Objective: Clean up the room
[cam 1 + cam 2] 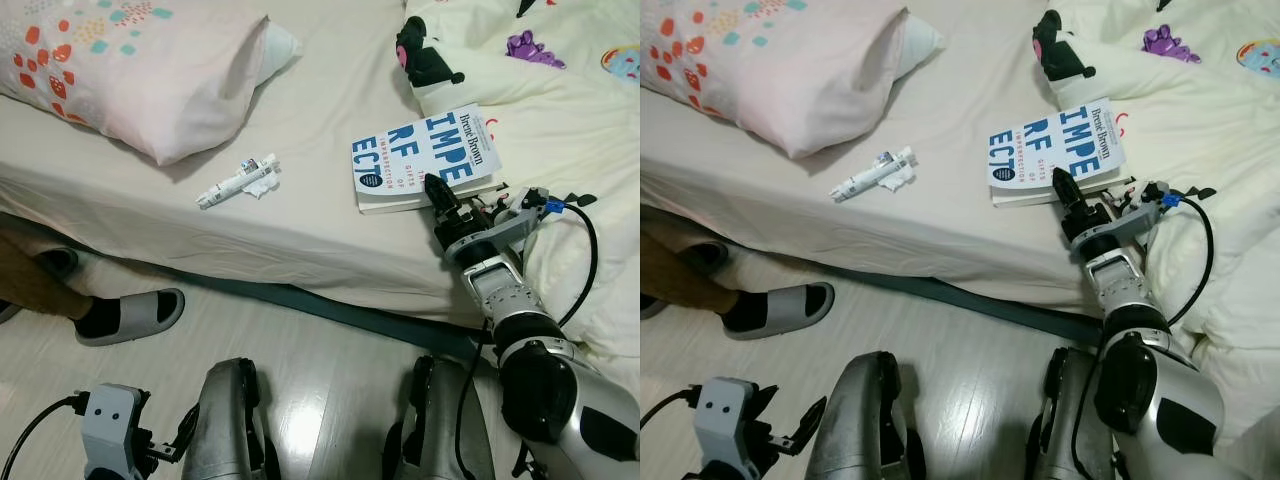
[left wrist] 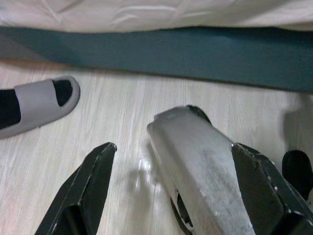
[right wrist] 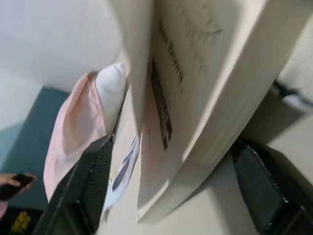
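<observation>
So the right gripper (image 1: 437,187) sits right of center in the head views, reaching onto the bed (image 1: 300,215) at the near edge of a paperback book (image 1: 425,158); the right wrist view gets what the head cam can't, namely the book's page edge sitting between the two black fingers (image 3: 85,188), jaws spread on either side of it, a barcode on the cover facing the lens; whether the pads actually touch it I can't tell. From above the cover is readable: big blue letters "IMPE / RF / ECT", with "Brené Brown" down the side and a small blue round badge; smaller lines are too fine to read. A white tube (image 1: 236,183) with a crumpled bit of paper lies left of the book, mid-frame; a pink patterned pillow (image 1: 130,70) fills the upper left; a cream duvet with cartoon prints (image 1: 560,90) takes the upper right. The left gripper (image 2: 171,186) hangs low over the wood floor (image 2: 98,127), jaws wide apart; its wrist view also catches a person's foot in a grey slipper (image 2: 39,100) at the left edge.
</observation>
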